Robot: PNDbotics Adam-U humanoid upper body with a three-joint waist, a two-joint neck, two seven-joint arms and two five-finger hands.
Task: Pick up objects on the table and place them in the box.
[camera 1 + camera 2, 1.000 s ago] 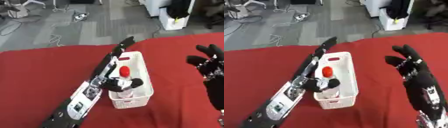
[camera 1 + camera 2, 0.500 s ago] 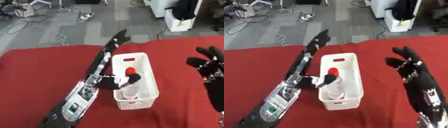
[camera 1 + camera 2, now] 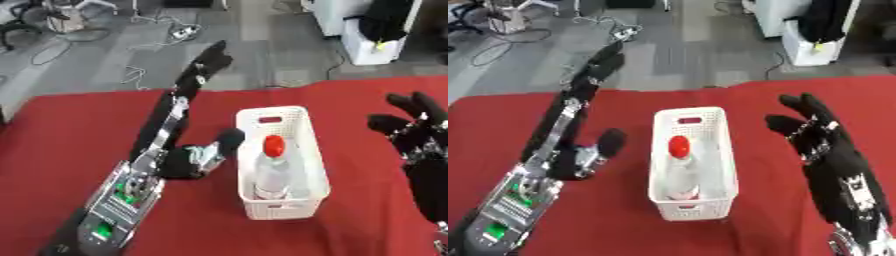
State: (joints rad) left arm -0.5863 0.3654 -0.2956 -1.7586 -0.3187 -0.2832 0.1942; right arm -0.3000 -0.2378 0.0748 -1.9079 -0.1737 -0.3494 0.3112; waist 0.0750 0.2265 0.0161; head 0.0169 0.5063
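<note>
Your table (image 3: 61, 130) wears a matt red cloth, soft-looking and smooth, and at frame centre the box (image 3: 308, 165) is white plastic with a slotted, slightly shiny wall. In it you have a bottle (image 3: 273, 175) of clear glossy plastic with a smooth red cap (image 3: 274, 144). Your left hand (image 3: 197, 75), reaching to the upper left, is matt black with silvery metal links and a glossy forearm panel, and your right hand (image 3: 820, 137) at the right edge is dull black with small bright metal studs.
</note>
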